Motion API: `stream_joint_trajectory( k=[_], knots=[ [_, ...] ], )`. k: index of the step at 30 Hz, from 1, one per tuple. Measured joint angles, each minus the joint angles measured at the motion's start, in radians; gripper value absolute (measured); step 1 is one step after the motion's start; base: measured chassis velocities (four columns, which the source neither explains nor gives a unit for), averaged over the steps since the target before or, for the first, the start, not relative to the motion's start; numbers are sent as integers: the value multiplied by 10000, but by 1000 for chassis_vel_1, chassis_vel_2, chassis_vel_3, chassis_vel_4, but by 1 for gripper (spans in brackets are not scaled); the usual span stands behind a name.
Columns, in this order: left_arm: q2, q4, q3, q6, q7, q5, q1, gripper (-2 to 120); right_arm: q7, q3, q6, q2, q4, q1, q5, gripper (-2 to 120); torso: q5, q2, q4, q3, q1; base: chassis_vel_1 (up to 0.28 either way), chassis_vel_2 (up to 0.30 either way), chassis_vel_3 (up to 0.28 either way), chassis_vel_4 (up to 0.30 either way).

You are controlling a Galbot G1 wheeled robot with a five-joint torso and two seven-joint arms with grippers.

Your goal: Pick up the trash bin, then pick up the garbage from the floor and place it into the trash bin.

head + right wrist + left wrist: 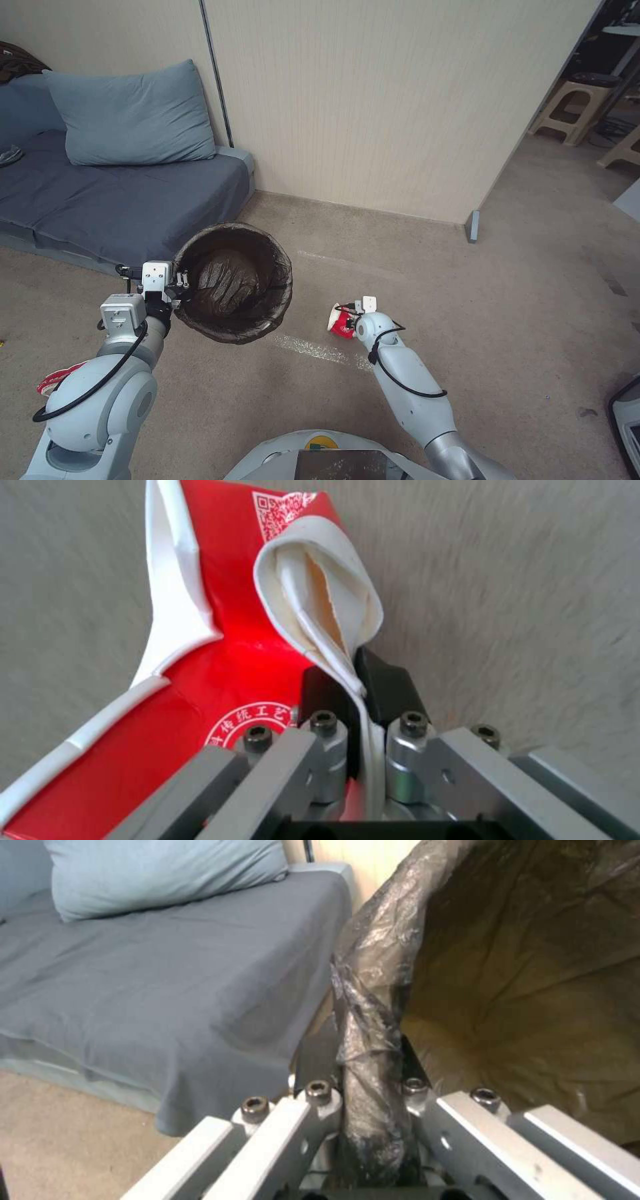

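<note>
Right end effector (360, 680) pinches the crushed cup's (220, 645) rim; left end effector (370, 1060) clamps the trash bin's (233, 283) rim.

bin liner (230, 283): glossy crinkled plastic | cup (220, 645): glossy paper | carpet (507, 280): matt

The left gripper (179, 285) grips the left rim of the bag-lined trash bin (233, 282), held above the carpeted floor (533, 280) beside a blue sofa (120, 193). To its right, the right gripper (349, 319) pinches a crushed red-and-white paper cup (340, 321).
</note>
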Motion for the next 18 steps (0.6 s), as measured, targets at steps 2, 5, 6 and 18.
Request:
stream_joint_trajectory(
  k=[2,5,6,18],
  knots=[
    [24,-31,-3,0,-55,-108,21,0,97,-17,-2,-102,280,-31,178,0,0,0,-1,-1,0,0,0,0,0],
    [58,-54,-3,0,-149,-216,80,0,337,-63,-4,-321,878,-84,580,0,0,0,-2,-1,0,0,0,0,0],
    [71,-56,-4,1,-199,-262,107,0,531,-100,-3,-493,1270,-119,943,0,0,0,0,-1,0,0,0,0,0],
    [21,284,125,0,-204,-94,17,0,1191,504,5,-3617,7474,-602,4693,0,2,0,-1,-1,0,0,0,0,0]
  ],
)
